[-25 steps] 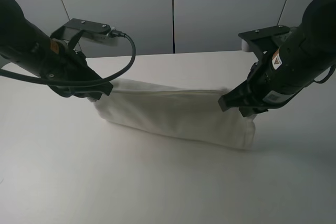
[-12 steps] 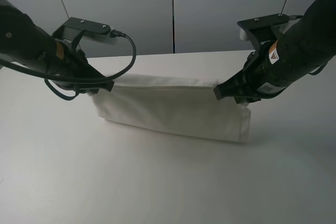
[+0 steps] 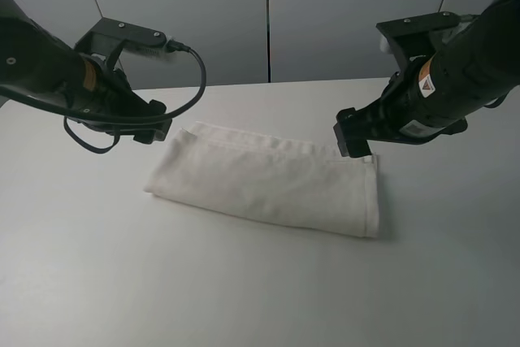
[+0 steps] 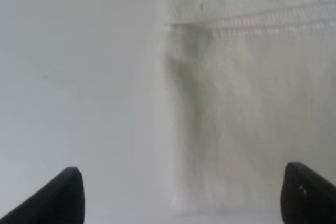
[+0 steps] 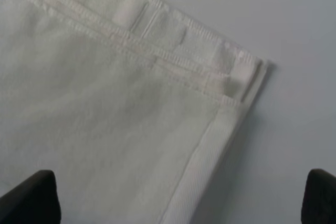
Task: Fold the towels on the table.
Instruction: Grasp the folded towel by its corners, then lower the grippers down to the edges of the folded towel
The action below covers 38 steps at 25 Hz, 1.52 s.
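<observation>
The off-white towel [image 3: 268, 184] lies flat on the white table [image 3: 244, 290] as a long folded strip running from left to right. My left gripper [image 3: 156, 131] hovers over the towel's far left corner, open and empty. My right gripper [image 3: 353, 144] hovers over its far right corner, open and empty. In the left wrist view the towel [image 4: 236, 103] shows a stitched hem between the spread fingertips [image 4: 63, 192]. In the right wrist view the towel's layered corner [image 5: 157, 108] with its woven band lies below the open fingertips [image 5: 31, 198]. No label shows.
Grey wall panels [image 3: 268, 14] stand behind the table's far edge. Bare tabletop surrounds the towel, with the widest stretch in front of it.
Both grippers held the towel's upper edge raised off the table. That edge has come down and the towel now lies flat. Both grippers have opened, let go and moved slightly back.
</observation>
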Available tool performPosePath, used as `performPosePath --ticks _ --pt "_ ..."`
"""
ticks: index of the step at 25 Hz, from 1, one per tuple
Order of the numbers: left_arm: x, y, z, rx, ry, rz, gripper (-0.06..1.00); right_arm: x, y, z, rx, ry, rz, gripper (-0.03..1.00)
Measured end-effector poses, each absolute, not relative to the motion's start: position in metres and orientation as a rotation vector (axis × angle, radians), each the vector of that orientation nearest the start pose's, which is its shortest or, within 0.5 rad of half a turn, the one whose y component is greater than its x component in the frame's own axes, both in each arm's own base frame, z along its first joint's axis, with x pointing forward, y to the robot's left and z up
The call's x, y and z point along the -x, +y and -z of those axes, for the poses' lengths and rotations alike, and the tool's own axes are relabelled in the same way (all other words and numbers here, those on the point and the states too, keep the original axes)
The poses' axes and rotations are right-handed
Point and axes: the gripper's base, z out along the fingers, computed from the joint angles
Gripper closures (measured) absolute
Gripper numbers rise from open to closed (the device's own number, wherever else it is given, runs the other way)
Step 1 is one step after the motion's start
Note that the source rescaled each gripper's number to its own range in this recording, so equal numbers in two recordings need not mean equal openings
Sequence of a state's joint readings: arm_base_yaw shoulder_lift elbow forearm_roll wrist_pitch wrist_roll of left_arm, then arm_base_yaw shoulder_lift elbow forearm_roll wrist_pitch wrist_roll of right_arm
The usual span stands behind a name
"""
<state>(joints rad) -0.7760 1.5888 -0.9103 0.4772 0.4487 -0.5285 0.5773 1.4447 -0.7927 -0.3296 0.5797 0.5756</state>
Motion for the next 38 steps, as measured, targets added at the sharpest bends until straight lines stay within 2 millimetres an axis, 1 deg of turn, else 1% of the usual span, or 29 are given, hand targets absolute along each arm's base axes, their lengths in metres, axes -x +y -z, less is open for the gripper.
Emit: performPosePath --ticks 5,8,12,16,17,19,20,24,27,29,32,38 --pt "-0.237 -0.205 -0.209 -0.764 2.409 0.074 -0.02 -0.231 0.131 -0.212 0.307 2.640 -0.042 -0.03" --pt "-0.240 -0.202 -0.209 -0.695 2.435 0.091 -0.02 -0.231 0.131 -0.212 0.276 2.642 -0.048 -0.03" --pt "-0.257 -0.189 -0.210 -0.563 2.519 0.096 -0.02 -0.232 0.130 -0.213 0.261 2.654 -0.033 -0.03" --pt "-0.280 -0.185 -0.207 -0.534 2.585 0.154 -0.02 -0.237 0.134 -0.226 0.239 2.646 -0.045 -0.03" --pt "-0.287 -0.184 -0.206 -0.554 2.600 0.162 -0.03 -0.240 0.135 -0.228 0.238 2.648 -0.039 -0.03" --pt "-0.299 -0.187 -0.197 -0.595 2.641 0.163 -0.04 -0.247 0.138 -0.229 0.217 2.670 -0.027 -0.03" --pt "-0.305 -0.190 -0.197 -0.611 2.651 0.173 -0.04 -0.252 0.138 -0.228 0.187 2.696 -0.023 -0.03" --pt "-0.323 -0.203 -0.178 -0.711 2.696 0.154 -0.04 -0.272 0.135 -0.213 0.088 2.810 -0.048 -0.03" --pt "-0.335 -0.210 -0.163 -0.764 2.757 0.120 -0.04 -0.281 0.132 -0.200 0.060 2.897 -0.074 -0.03" --pt "-0.340 -0.214 -0.152 -0.794 2.797 0.099 -0.04 -0.284 0.130 -0.191 0.058 2.931 -0.074 -0.03" --pt "-0.346 -0.217 -0.140 -0.811 2.818 0.088 -0.04 -0.286 0.132 -0.182 0.064 2.964 -0.071 -0.03" --pt "-0.354 -0.221 -0.117 -0.841 2.852 0.058 -0.04 -0.289 0.133 -0.172 0.080 2.994 -0.052 -0.03"
